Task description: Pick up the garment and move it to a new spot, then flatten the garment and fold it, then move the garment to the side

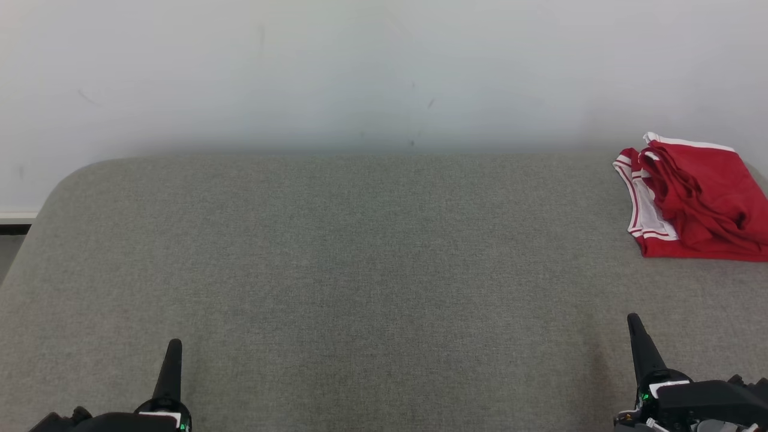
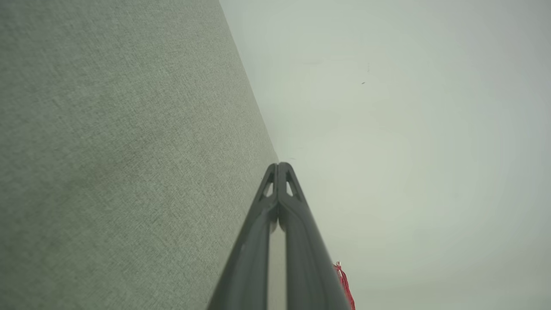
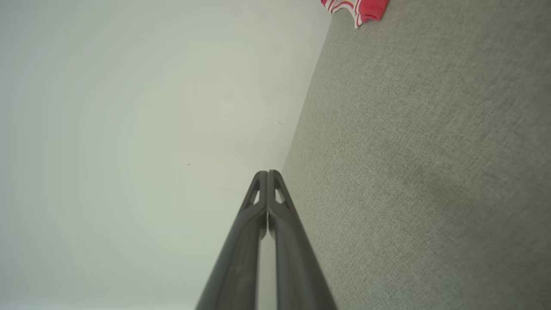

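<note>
Head view: we see the red garment (image 1: pixel 702 204) roughly folded at the desk's (image 1: pixel 360 270) far right. The left end effector (image 1: pixel 174 345) and right end effector (image 1: pixel 633 319) sit low, well apart from it.
Left wrist view: left end effector (image 2: pixel 279 165) clenched, empty.
Right wrist view: right end effector (image 3: pixel 267 173) clenched, empty, with the garment (image 3: pixel 366 8) at the top edge.

Head camera: high, well back from red garment (image 1: pixel 702 204), faces forward and down over grey padded surface (image 1: pixel 360 270) to white wall (image 1: pixel 360 72); garment at frame's right edge. Left wrist camera: far from garment, low over surface, rolled sideways, sights along left gripper (image 2: pixel 279 165) toward wall; sliver of garment beside gripper at bottom. Right wrist camera: nearer garment, low, rolled opposite way, sights along right gripper (image 3: pixel 267 172); garment corner at top edge. All three share surface, wall, garment.
</note>
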### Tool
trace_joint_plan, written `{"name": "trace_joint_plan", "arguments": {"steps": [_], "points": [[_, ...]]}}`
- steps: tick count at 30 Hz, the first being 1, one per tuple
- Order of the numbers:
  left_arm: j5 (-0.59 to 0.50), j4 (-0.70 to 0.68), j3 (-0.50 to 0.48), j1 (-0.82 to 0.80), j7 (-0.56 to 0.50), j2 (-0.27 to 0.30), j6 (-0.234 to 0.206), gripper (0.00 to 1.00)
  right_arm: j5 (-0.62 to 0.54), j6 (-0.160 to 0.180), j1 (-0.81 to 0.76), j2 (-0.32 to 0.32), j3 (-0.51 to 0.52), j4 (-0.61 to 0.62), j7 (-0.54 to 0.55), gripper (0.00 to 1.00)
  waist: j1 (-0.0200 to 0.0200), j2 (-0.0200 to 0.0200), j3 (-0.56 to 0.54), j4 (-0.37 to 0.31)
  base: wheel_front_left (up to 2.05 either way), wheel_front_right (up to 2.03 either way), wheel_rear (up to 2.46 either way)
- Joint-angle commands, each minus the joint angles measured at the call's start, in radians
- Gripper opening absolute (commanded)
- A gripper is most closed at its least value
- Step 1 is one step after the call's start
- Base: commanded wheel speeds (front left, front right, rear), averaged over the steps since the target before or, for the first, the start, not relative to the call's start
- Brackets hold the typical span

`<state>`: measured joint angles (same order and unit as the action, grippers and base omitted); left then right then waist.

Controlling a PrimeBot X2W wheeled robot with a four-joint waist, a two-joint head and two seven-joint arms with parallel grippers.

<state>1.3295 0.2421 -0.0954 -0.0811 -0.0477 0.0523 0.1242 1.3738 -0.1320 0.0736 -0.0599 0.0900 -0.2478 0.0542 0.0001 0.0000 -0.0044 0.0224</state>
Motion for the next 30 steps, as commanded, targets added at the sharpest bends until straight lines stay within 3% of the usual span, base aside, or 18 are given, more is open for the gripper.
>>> {"name": "trace_joint_plan", "arguments": {"steps": [1,30], "points": [[0.029,-0.003,-0.004,-0.014,-0.007,0.0,0.005,0.0,0.022,0.002,0.013,0.002,0.005,0.008,0.008,0.0,-0.0001,0.0,0.0,-0.001,0.0,0.0,0.0],[0.254,0.003,-0.019,-0.03,-0.062,-0.003,0.007,0.0,0.212,0.002,0.035,0.01,0.024,0.005,0.056,0.0,-0.0001,0.0,0.006,-0.019,0.0,0.0,0.0]]}}
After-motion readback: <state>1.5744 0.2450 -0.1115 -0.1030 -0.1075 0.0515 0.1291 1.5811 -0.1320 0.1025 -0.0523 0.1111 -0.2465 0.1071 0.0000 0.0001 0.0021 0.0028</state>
